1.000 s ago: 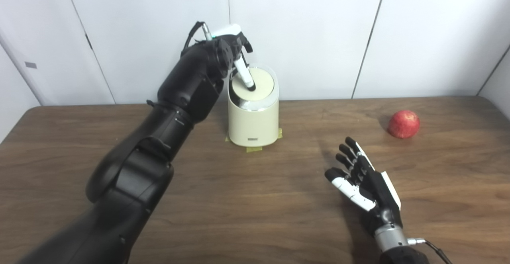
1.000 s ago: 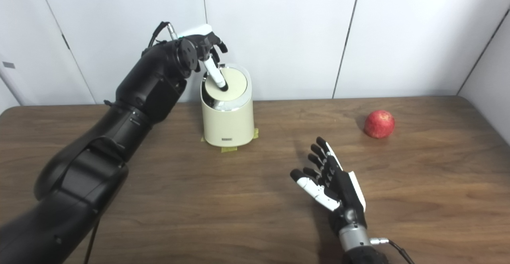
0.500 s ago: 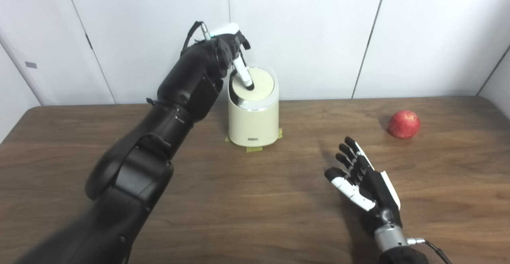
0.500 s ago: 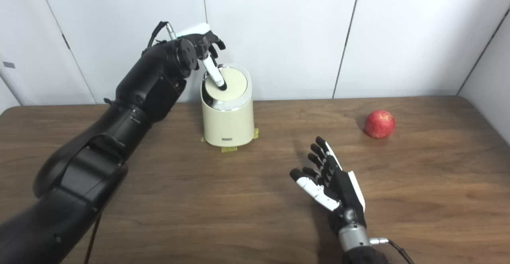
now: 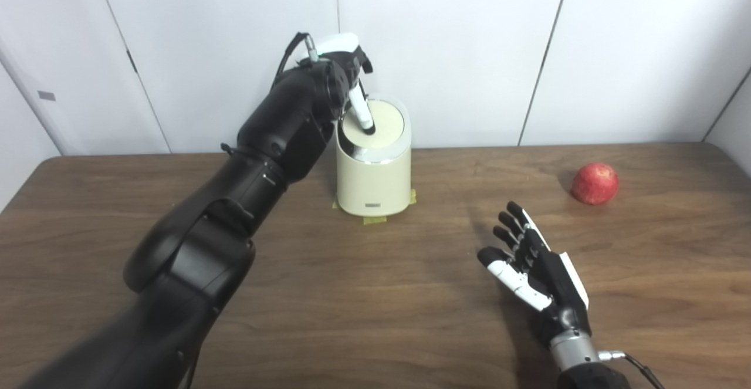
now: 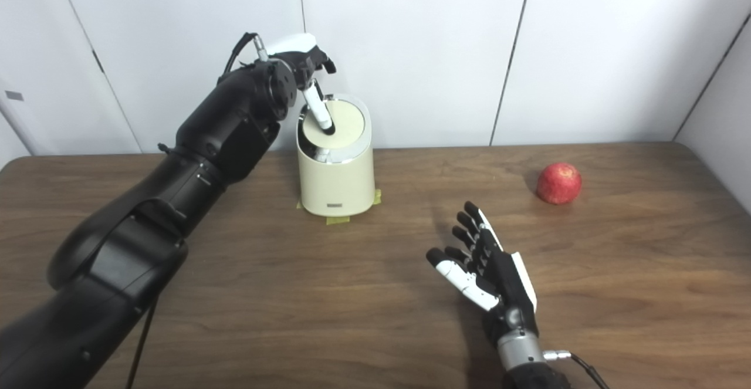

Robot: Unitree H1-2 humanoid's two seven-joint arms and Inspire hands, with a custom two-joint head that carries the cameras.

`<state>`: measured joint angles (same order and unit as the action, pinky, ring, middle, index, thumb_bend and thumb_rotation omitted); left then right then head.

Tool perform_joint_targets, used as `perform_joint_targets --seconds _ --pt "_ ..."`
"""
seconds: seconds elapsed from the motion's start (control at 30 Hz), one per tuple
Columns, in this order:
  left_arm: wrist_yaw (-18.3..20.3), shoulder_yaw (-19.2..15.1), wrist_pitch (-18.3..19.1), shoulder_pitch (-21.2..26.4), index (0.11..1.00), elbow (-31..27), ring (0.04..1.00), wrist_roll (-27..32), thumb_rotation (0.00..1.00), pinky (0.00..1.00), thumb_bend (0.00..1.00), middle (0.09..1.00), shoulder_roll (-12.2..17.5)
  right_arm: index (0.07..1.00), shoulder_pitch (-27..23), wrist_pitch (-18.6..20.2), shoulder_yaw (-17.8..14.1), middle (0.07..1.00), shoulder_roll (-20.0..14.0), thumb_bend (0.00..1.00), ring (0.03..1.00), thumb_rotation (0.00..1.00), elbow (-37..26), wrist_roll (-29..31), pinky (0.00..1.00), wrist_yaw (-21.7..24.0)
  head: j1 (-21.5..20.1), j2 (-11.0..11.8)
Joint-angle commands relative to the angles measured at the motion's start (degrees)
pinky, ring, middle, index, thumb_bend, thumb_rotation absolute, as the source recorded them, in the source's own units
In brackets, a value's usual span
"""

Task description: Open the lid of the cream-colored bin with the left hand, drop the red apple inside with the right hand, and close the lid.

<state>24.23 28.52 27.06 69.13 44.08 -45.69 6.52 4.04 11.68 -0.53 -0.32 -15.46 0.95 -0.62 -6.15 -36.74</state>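
The cream-colored bin [image 5: 373, 172] stands at the back of the table, its round lid [image 5: 384, 126] lying flat inside a shiny rim. My left hand [image 5: 346, 63] hovers over the bin's back left edge with its fingers curled in. One white finger [image 5: 359, 107] reaches down and its dark tip touches the lid's left part. The red apple [image 5: 595, 183] lies alone at the far right of the table. My right hand [image 5: 537, 263] rests open near the front, fingers spread and pointing toward the back, well short of the apple and holding nothing.
Yellow tape [image 5: 374, 220] marks the bin's spot on the brown wooden table [image 5: 352, 295]. White wall panels [image 5: 457, 37] stand right behind the bin. My left arm [image 5: 234, 201] stretches across the table's left half.
My left hand and forearm have shifted slightly to the right, with the fingertip still on the lid. The right hand, apple and bin have stayed put.
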Motion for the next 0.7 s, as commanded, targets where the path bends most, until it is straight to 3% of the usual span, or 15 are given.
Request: perform_joint_targets --seconds 0.0,0.37,0.53,0.6,0.67 --pt "-0.4 1.6 -1.3 3.0 0.879 0.6 0.97 -0.8 0.0 0.83 0.92 0.967 0.2 0.937 -1.1 -0.6 0.2 0.932 0.5 0.61 0.911 0.39 -2.5 -0.2 0.79 -0.2 -0.2 -0.1" --pt "-0.8 3.6 -1.9 2.3 0.894 1.5 0.956 0.8 0.0 0.9 0.93 0.95 0.3 0.939 -1.2 -0.5 0.1 0.937 1.0 0.63 0.918 0.41 -2.7 -0.5 0.8 -0.6 -0.8 -0.4" --pt "1.0 2.7 -0.6 3.6 0.887 -0.2 0.948 1.8 0.0 0.82 0.92 0.961 0.6 0.938 -1.4 -0.6 0.0 0.935 1.1 0.63 0.914 0.4 -2.6 -0.7 0.8 -0.7 -1.1 -0.3" --pt "2.1 -0.8 -0.2 4.2 0.887 -1.1 0.836 3.3 0.0 0.7 0.9 0.877 0.4 0.94 -1.4 -0.4 0.1 0.935 1.1 0.62 0.913 0.4 -2.7 -0.7 0.8 -0.7 -1.2 -0.3" --pt "3.8 -1.7 -0.2 5.2 0.882 -2.2 0.767 3.6 0.0 0.62 0.9 0.816 1.0 0.941 -1.5 -0.4 0.1 0.938 1.3 0.62 0.917 0.4 -2.7 -0.6 0.81 -0.7 -1.2 -0.2"
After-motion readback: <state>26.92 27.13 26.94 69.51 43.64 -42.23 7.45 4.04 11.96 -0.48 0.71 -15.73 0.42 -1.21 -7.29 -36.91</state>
